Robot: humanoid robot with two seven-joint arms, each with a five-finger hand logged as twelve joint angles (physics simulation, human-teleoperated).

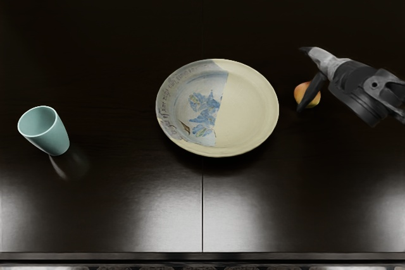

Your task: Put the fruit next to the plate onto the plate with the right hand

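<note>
A small orange-yellow fruit lies on the dark table just right of a cream plate with a blue pattern on its left half. My right hand comes in from the right edge and hovers over the fruit. Its fingers are spread, one pointing up-left and a dark one reaching down across the fruit's right side. Nothing is in its grasp. The left arm does not show.
A teal cup stands near the left edge of the dark table. A thin seam runs down the tabletop below the plate.
</note>
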